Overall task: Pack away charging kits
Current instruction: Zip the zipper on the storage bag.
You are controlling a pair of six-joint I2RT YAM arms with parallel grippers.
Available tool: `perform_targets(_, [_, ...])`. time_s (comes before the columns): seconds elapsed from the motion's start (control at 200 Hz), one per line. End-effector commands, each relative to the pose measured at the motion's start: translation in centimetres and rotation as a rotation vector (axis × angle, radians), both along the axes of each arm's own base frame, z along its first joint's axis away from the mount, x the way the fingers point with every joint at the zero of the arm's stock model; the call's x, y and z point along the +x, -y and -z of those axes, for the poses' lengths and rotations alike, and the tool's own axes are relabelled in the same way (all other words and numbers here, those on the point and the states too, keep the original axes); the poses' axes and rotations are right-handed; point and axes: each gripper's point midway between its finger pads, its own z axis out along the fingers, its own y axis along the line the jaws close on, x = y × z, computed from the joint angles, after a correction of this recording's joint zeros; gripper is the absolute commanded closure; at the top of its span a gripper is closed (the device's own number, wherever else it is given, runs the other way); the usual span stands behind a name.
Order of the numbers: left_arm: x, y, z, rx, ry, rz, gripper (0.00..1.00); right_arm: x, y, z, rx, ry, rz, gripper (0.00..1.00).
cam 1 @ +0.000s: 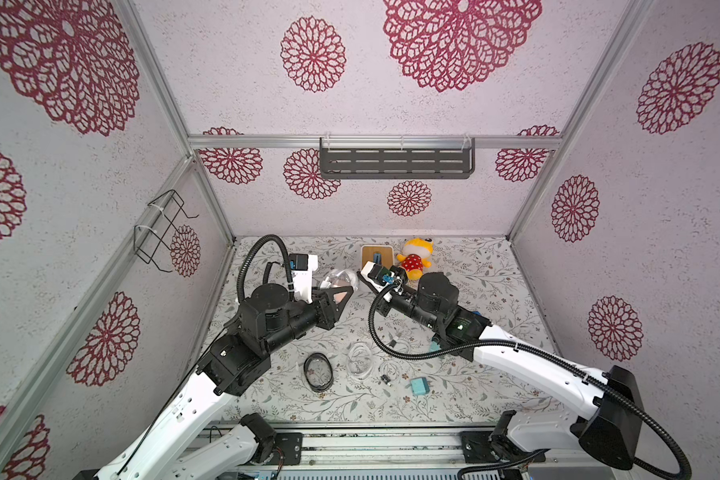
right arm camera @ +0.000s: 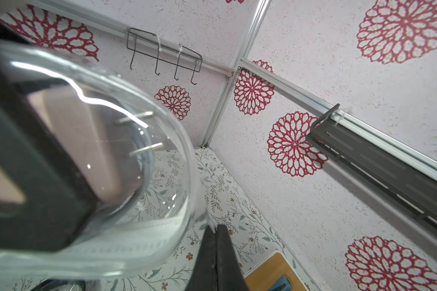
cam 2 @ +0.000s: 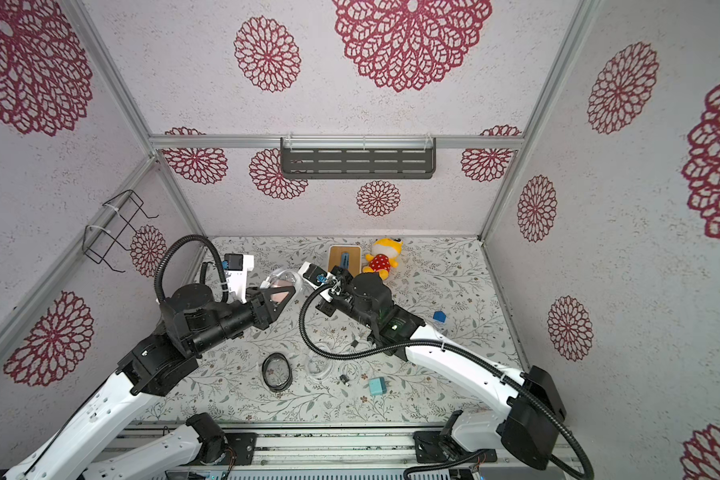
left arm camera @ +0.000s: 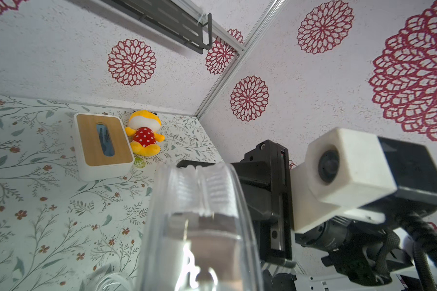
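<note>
1 teal adapter [cam 1: 434, 345] half under the right arm [cam 1: 516, 357] — cable ends [cam 1: 386, 378] tiny

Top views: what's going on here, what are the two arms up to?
Both arms meet over the back of the table. The left tool holds a clear case up off the surface, and the pink adapter appears to be inside it. The right tool is shut at the case's rim, seemingly pinching it. A teal adapter and a coiled white cable lie loose near the front, not yet packed.
</note>
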Motion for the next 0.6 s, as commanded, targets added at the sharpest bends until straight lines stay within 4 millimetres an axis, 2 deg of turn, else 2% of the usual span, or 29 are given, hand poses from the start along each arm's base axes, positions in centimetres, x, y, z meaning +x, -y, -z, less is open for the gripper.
perform_targets(0.0, [-3.6,0.4,3.0,0.128,-0.136,0.139,1.00,3.0,3.3,-2.8,0.033,0.152,0.119,1.00])
perform_targets(0.16, [-3.7,0.3,4.7,0.194,-0.188,0.151,1.00,2.6,4.7,-3.9,0.115,0.231,0.135,1.00])
perform_targets(0.31, [-3.3,0.9,5.6,0.209,-0.217,0.170,1.00,2.1,4.3,-3.6,0.075,0.254,0.059,1.00])
perform_targets(0.44, [-3.1,2.3,6.8,0.224,-0.264,0.219,1.00,3.3,4.2,-3.3,0.005,0.264,0.076,1.00])
perform_targets(0.595, [-2.2,2.6,7.9,0.253,-0.292,0.204,1.00,3.7,4.8,-3.6,-0.020,0.309,0.077,1.00])
